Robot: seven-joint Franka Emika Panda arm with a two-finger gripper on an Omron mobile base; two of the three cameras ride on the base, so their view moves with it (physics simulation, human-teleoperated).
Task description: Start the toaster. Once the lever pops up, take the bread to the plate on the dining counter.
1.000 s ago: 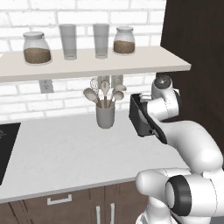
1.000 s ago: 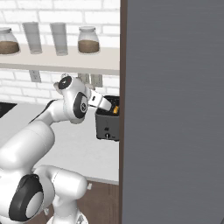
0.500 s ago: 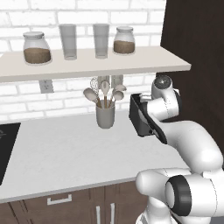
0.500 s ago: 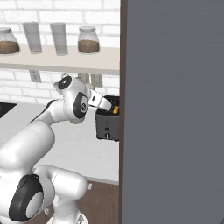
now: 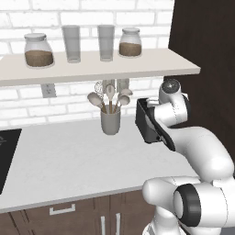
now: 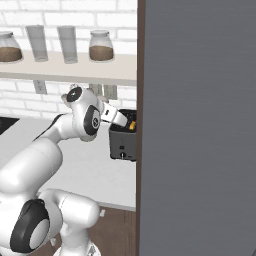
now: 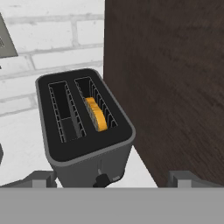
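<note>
The dark toaster (image 7: 85, 131) stands on the white counter against a tall dark wood panel, with a slice of orange-brown bread (image 7: 96, 113) sunk in its right slot; the left slot holds nothing. A small dark knob (image 7: 102, 180) sits low on the toaster's near face. My gripper (image 7: 111, 180) hovers open just above and in front of the toaster, its two fingertips (image 7: 41, 178) spread wider than the toaster body and holding nothing. From the side, the toaster (image 6: 123, 144) and the bread (image 6: 132, 126) show below my hand. The plate and the dining counter are out of view.
A grey utensil cup (image 5: 110, 122) with spoons stands left of the toaster (image 5: 145, 120). Above is a shelf (image 5: 92, 68) with jars and glasses. The dark wood panel (image 7: 175, 87) hems the toaster's right side. A black cooktop (image 5: 6, 156) lies at far left.
</note>
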